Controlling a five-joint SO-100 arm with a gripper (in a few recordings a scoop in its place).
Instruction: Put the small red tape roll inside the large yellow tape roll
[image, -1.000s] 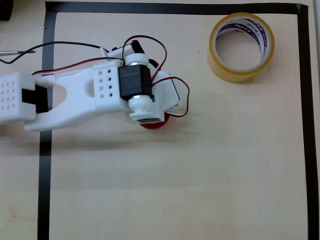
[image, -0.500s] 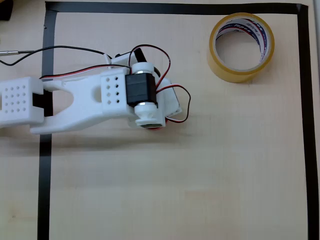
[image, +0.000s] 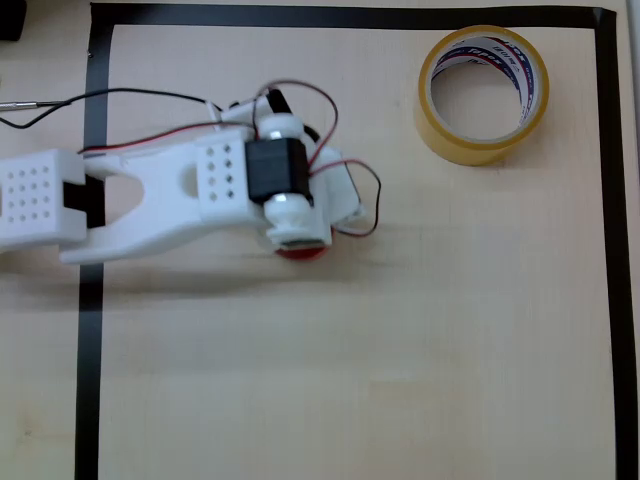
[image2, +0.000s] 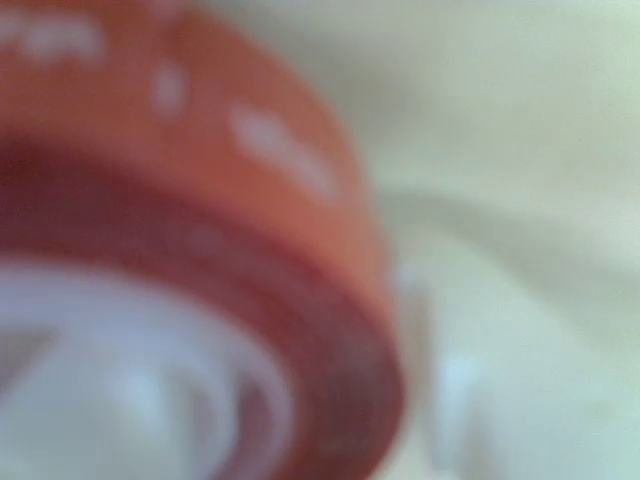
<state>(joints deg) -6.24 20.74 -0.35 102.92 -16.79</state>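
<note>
While the small red tape roll (image: 302, 250) peeks from under the arm at centre-left, the fingers are nearly closed, gripping it; large yellow tape roll (image: 483, 94) upper right.

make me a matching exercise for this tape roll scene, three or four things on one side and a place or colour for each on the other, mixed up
Things:
1. small red tape roll
2. large yellow tape roll
3. black tape border
4. arm

Descriptions:
A. top right of the overhead view, standing free
B. white, reaching in from the left edge
C. mostly hidden under the arm's end
D. dark line framing the work area

Pairs: 1-C, 2-A, 3-D, 4-B
</note>
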